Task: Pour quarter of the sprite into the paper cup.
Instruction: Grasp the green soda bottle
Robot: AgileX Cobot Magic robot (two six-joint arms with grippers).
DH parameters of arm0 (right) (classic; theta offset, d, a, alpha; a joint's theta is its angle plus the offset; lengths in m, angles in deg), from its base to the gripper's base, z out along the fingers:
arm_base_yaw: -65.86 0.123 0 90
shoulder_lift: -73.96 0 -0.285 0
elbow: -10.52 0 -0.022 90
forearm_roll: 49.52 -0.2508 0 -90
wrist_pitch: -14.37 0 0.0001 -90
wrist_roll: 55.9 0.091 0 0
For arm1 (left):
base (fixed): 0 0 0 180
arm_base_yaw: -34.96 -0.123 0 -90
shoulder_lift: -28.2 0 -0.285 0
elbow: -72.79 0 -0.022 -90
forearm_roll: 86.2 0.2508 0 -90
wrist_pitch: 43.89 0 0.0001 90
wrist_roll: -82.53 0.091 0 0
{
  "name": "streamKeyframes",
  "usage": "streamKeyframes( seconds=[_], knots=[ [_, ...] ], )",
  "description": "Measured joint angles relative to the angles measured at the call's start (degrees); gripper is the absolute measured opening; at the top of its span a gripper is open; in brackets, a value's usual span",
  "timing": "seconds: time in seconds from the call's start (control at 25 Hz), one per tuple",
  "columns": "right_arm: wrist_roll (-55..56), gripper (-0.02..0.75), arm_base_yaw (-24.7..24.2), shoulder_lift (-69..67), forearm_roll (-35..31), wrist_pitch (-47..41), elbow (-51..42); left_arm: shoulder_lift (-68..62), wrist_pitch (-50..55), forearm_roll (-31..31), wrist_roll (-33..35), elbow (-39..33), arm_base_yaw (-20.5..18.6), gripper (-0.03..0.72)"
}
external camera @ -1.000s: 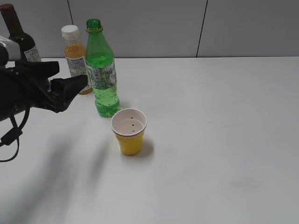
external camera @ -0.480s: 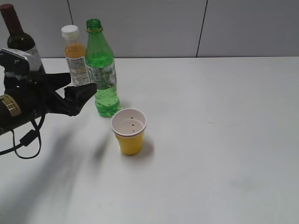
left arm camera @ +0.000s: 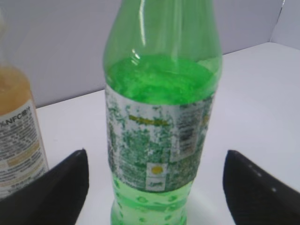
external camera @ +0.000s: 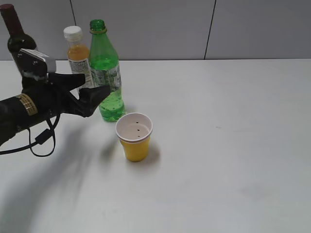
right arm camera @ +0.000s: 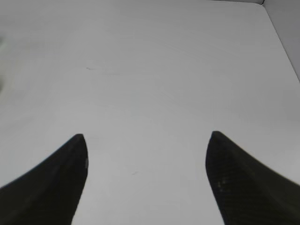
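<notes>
The sprite [external camera: 108, 77], a tall green bottle with a white-and-green label and no cap, stands upright at the back left of the table. The yellow paper cup [external camera: 135, 138] stands just in front of it, to its right. My left gripper [external camera: 95, 87] is open at label height, its fingertips just left of the sprite. In the left wrist view the sprite [left arm camera: 161, 126] stands between the two open jaws [left arm camera: 154, 161], apart from both. My right gripper [right arm camera: 146, 138] is open and empty over bare table; it does not show in the exterior view.
An orange-juice bottle [external camera: 77, 56] with a white cap stands just left of the sprite, partly behind my left gripper; it also shows in the left wrist view [left arm camera: 16, 131]. A dark wine bottle [external camera: 17, 36] stands further left. A grey wall runs behind the white table [external camera: 233, 145].
My left arm has moved right and forward toward the sprite; its fingertips now reach the bottle's label. The bottles and the cup have not moved.
</notes>
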State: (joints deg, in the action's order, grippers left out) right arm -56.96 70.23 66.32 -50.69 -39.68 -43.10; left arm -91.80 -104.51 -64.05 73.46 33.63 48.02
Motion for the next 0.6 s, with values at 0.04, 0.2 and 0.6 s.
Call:
streamKeyframes(
  seconds=[0.04, 0.2, 0.6],
  knots=[
    [0.0, 0.591, 0.0, 0.0, 0.0, 0.0, 0.0, -0.4, 0.1, 0.1, 0.0, 0.4, 0.1, 0.693],
    [0.0, 0.591, 0.0, 0.0, 0.0, 0.0, 0.0, -2.3, 0.1, 0.2, 0.0, 2.5, 0.5, 0.693],
    [0.0, 0.591, 0.0, 0.0, 0.0, 0.0, 0.0, -6.8, 0.1, -1.4, 0.0, 7.7, 2.8, 0.693]
  ],
)
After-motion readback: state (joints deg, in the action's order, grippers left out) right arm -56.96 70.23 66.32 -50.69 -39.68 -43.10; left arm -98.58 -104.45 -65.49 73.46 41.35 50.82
